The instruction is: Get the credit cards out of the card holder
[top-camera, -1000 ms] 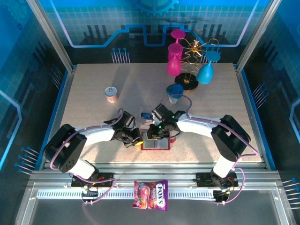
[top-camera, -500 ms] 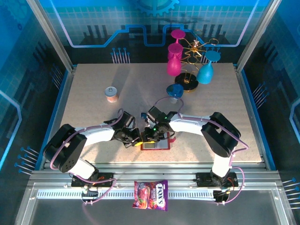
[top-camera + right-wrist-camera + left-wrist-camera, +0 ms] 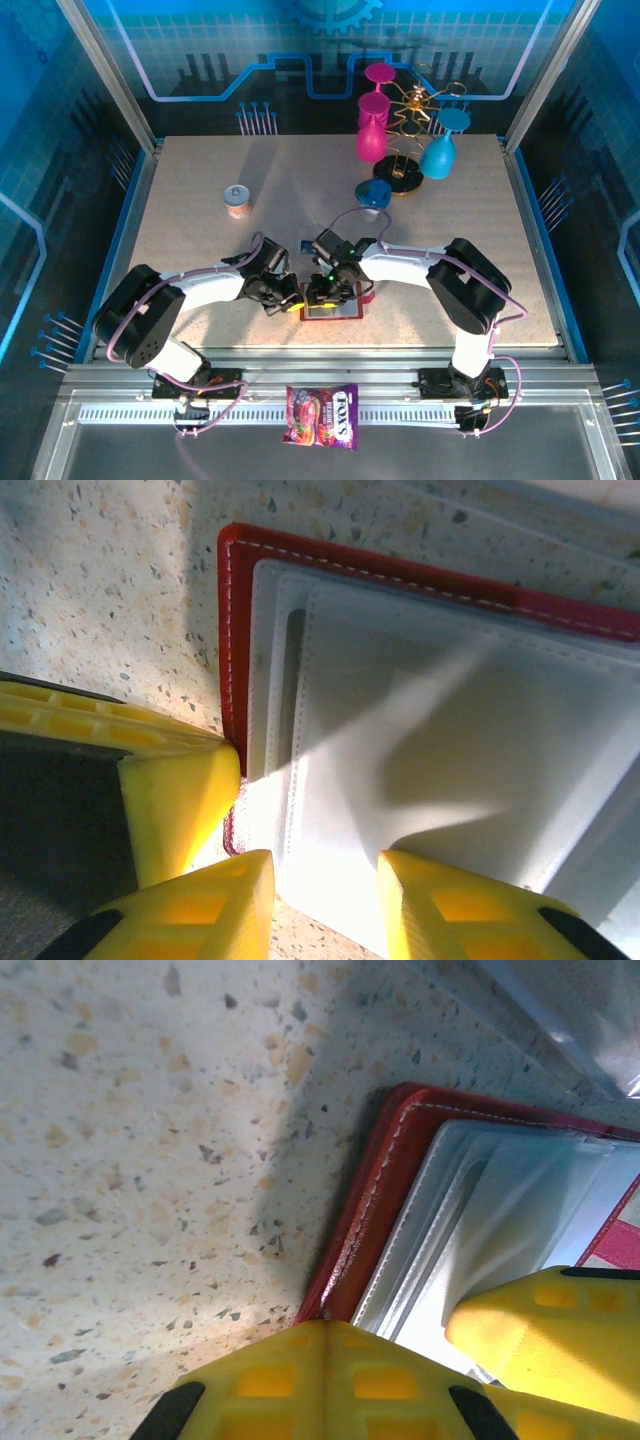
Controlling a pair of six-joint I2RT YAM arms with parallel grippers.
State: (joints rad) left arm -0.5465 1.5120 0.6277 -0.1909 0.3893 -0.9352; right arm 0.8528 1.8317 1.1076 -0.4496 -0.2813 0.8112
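The card holder lies open on the table, dark red with greyish clear pockets. My left gripper is shut, its tips pressed on the card holder's red corner. My right gripper is open just over the clear pocket's near edge, with nothing between its fingers. One left finger shows beside it at the red rim. In the top view both grippers meet at the card holder's left end. A small dark blue card lies on the table just behind them. Whether the pockets hold credit cards I cannot tell.
A small tin stands at the back left. A rack with pink and blue glasses stands at the back right, with a blue cup before it. A clear tray edge lies past the card holder. A candy bag lies off the table's front.
My right gripper has moved lower over the card holder, and its jaws have opened wider. The left gripper has stayed shut in place.
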